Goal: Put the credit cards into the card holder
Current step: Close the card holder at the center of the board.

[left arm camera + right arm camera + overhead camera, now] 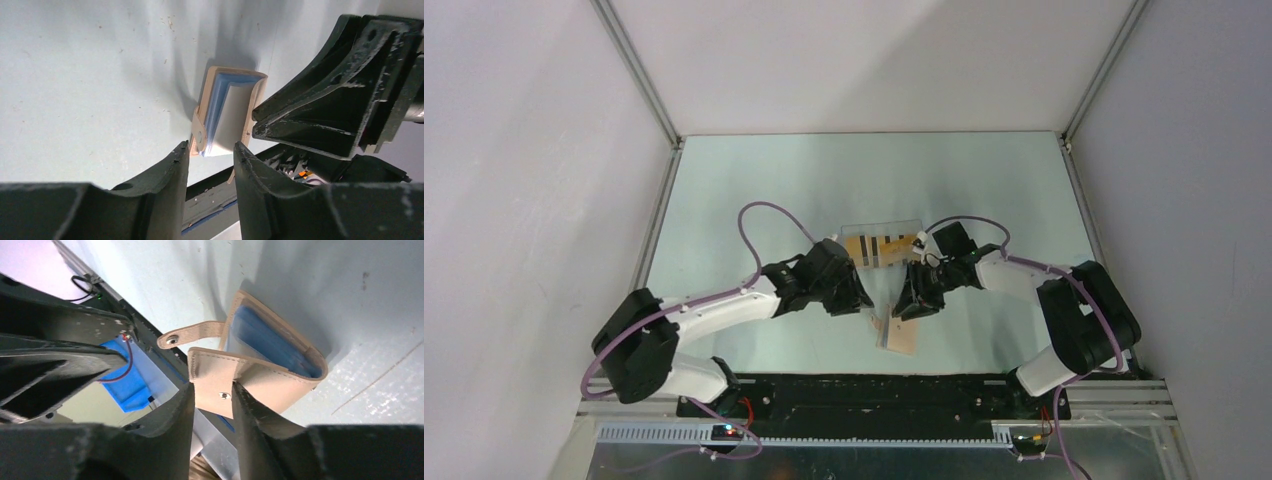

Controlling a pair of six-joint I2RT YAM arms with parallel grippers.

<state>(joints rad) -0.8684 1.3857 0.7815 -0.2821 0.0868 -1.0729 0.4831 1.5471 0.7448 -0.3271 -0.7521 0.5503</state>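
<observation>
Behind the two arms' working ends, toward the middle of the table (774, 190), a clear tray (879, 226) holds the credit cards (879, 247), orange-yellow with dark stripes, lying flat side by side. Nothing lies between tray and arms except the grippers themselves, which crowd close together over the card holder (900, 338). It sits nearer the front edge than the tray, just in front of both sets of fingers. Purple cables (769, 215) loop above each forearm. The right gripper (212, 390) is closing on the holder's tan front flap, the snap stud showing in the gap between its fingers. The left gripper (210, 150) stands with jaws parted and grips nothing; the holder's strap end lies just ahead of the gap. The holder is half open like a book, raised off the surface on one side, light blue inner panels showing. Its fold is turned away from the left wrist camera, and a strap with a snap juts out sideways. From above, its long axis runs roughly from the grippers toward the near edge, slightly tilted. The tabletop is pale, smooth and lightly speckled. Plain white walls (524, 150) enclose it, with aluminium rails (639, 75) in the corners.
</observation>
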